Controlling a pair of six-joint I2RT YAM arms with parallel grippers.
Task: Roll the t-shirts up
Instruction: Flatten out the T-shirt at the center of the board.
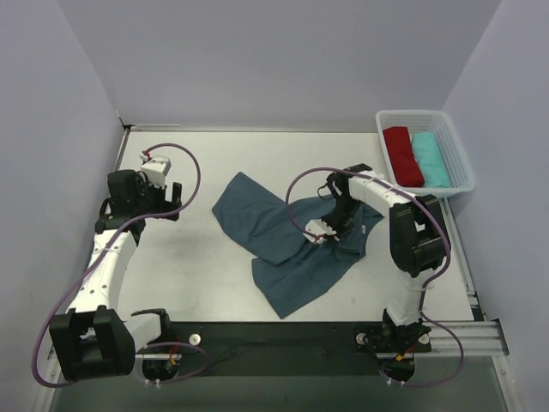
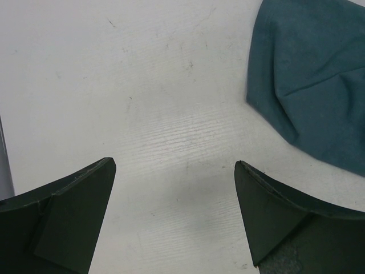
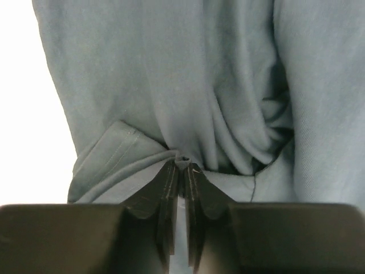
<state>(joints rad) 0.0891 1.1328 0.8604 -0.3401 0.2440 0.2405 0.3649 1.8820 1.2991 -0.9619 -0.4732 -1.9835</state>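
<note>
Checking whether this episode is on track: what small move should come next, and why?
Probably the right gripper should lift and pull its pinched fold outward to spread the t-shirt: its fingers are shut on bunched cloth, the shirt lies crumpled, and the left gripper hangs open beside it.

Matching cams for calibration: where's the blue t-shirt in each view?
Top external: t-shirt mid-table, right claw pinching it.
Left wrist: upper right corner, clear of open left claw.
Right wrist: fills the frame, fold pinched.
Shared landmark: white tabletop.
</note>
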